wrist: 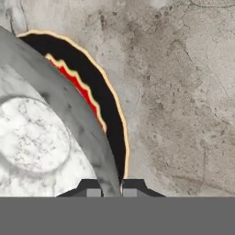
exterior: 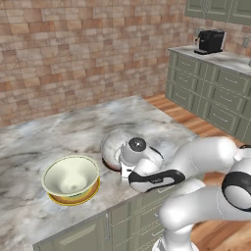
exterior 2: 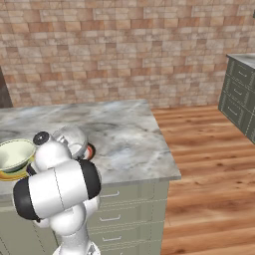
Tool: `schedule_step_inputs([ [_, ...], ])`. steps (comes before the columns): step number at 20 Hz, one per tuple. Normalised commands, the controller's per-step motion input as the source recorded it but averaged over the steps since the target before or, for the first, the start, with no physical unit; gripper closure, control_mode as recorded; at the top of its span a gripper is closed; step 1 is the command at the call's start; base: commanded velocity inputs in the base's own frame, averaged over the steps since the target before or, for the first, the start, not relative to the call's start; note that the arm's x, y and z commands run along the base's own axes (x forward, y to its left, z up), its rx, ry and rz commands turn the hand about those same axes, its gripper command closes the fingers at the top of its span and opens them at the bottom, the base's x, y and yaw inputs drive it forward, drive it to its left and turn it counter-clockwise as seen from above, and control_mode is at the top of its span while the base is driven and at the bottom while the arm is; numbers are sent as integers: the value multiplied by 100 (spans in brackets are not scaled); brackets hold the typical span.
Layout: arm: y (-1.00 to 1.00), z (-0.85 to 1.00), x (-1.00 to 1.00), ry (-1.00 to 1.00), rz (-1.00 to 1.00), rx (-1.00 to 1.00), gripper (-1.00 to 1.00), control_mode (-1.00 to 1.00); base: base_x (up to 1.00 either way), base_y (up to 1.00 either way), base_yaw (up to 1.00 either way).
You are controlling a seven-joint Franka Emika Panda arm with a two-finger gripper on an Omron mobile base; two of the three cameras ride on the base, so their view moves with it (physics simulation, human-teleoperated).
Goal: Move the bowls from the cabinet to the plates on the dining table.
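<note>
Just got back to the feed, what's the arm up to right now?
The gripper is shut on the rim of the grey bowl, which is over the dark plate on the dining table; whether it has settled onto the plate I cannot tell. The cream bowl already sits on the orange-rimmed plate beside it. So one bowl is placed and the second is at its plate, not yet let go.
</note>
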Motion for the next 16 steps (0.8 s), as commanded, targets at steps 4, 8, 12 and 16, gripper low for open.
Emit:
schedule_step_inputs([
  [4,-6,0,-44,-4,4,0,100,-100,0,0,0],
  [8,-6,0,-44,-3,3,2,100,-100,0,0,0],
  [12,-16,-2,-10,-1,3,0,100,-100,0,0,0],
  [16,-8,-21,0,0,0,-1,-100,-100,0,0,0],
])
